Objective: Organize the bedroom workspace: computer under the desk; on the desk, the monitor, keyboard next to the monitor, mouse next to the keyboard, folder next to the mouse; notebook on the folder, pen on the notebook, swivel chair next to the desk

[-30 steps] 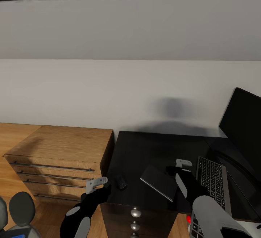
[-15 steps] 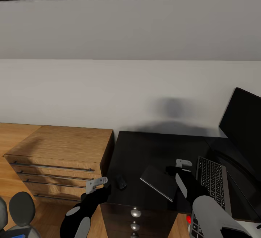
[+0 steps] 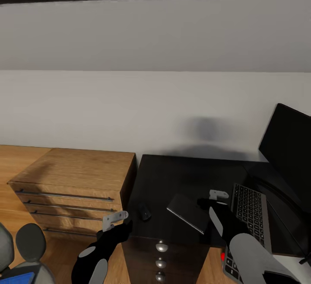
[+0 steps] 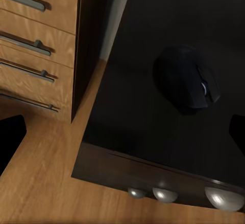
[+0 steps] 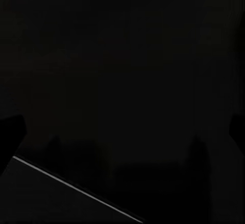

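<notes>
Desk [image 3: 172,176] and mouse [image 3: 144,211] slightly farther than before.

Both arms wear glossy black shells with oval grey panels set into them. The left arm's forearm [image 3: 97,253] ends in a small pale-grey wrist bracket [image 3: 115,217]; the right arm's [image 3: 235,236] broadens into a light-grey upper segment [image 3: 255,260].

Black mouse [image 3: 144,212], dark flat notebook [image 3: 188,212], keyboard [image 3: 249,215], monitor [image 3: 288,145] on desk [image 3: 181,176].
</notes>
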